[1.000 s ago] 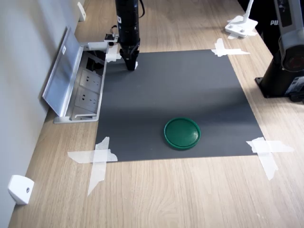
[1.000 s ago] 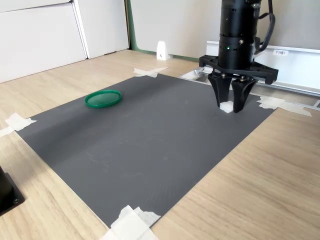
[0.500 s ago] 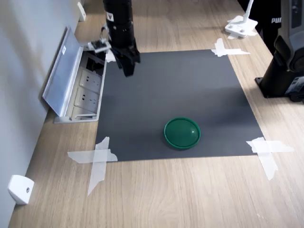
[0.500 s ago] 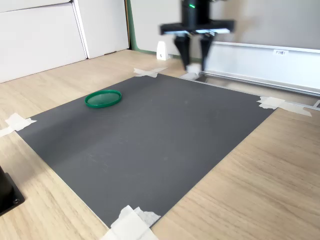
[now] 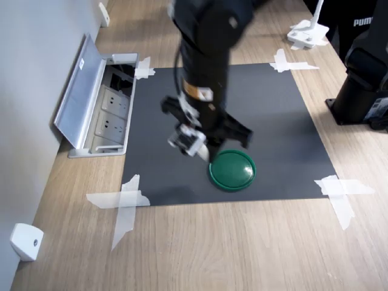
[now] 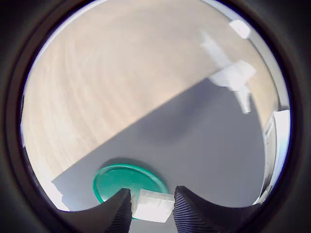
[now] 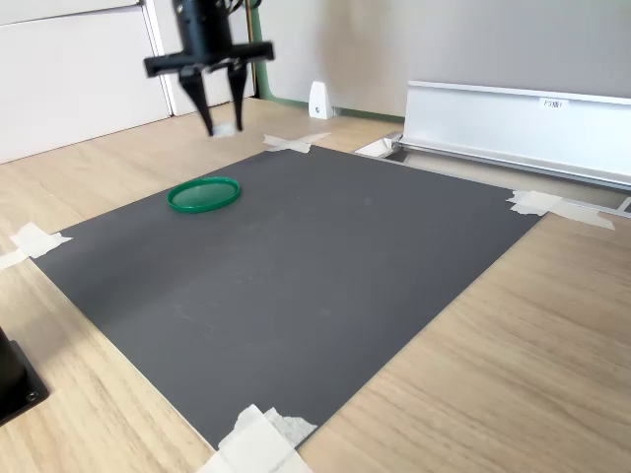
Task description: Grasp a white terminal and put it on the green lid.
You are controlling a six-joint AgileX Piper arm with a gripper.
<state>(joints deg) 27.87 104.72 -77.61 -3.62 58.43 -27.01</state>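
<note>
White plastic cube-like terminal (image 6: 153,205) is pinched between the black ribbed fingers (image 6: 192,209) of the gripper (image 7: 223,115), seen clearly in the wrist view. Gripper hangs in the air above the dark grey mat (image 7: 296,266), clear of its surface in the second exterior view. Round flat dark green plastic lid (image 5: 232,170) lies on the mat near its front edge in the first exterior view, just beside the gripper tips, which overlap its left rim there. Terminal sits over the lid's edge in the wrist view.
</note>
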